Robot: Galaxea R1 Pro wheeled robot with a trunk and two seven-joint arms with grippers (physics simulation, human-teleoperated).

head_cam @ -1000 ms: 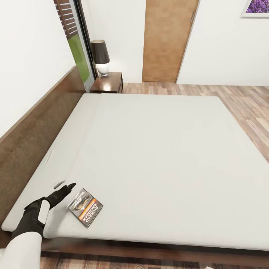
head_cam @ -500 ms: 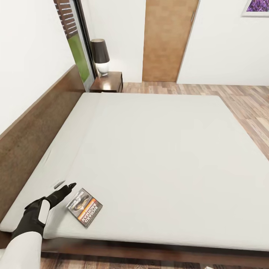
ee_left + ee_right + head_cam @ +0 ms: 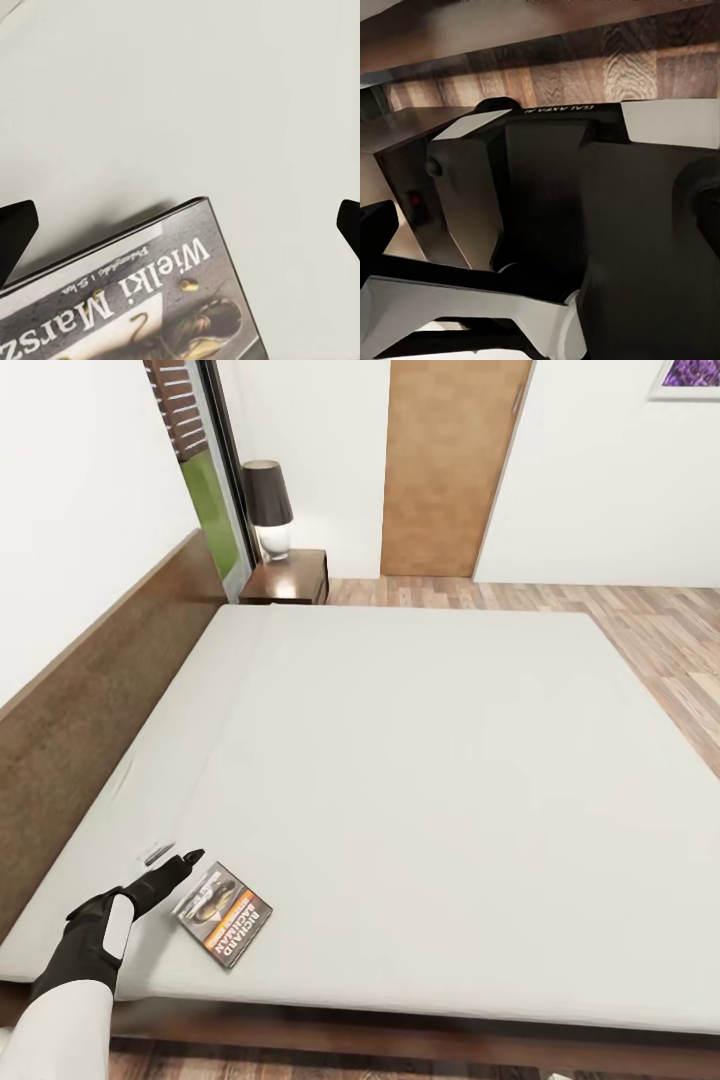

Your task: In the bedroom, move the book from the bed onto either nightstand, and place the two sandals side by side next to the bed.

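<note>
1. The large low bed [image 3: 420,780] had a plain off-white mattress, smooth and matte, on a dark brown wooden platform frame with a grained headboard along one side.
2. The small thin paperback book [image 3: 224,914], with a dark grey cover and an orange-and-white title band, lay flat on the mattress near the bed's front corner by the headboard, turned at an angle to the bed's edge.
3. The left gripper [image 3: 178,860], black and tapering to pointed tips on a white-sleeved arm, sat over the mattress just beside the book, on the headboard side of it.
4. In the left wrist view the book [image 3: 142,300] showed its glossy cover, white lettering and one sharp corner, lying between two black fingertips [image 3: 15,236] set wide apart at the frame's edges, neither touching it.
5. The small square glossy dark brown nightstand [image 3: 288,578] stood at the bed's far corner, bearing a lamp [image 3: 269,508] with a black shade and white base.
6. Beyond the bed lay a light-brown wood-plank floor [image 3: 640,630], a tan wooden door [image 3: 450,465] and white walls.
7. The right wrist view showed dark and white robot body panels [image 3: 547,225] against plank floor; whether the right gripper was spread or closed could not be told.
</note>
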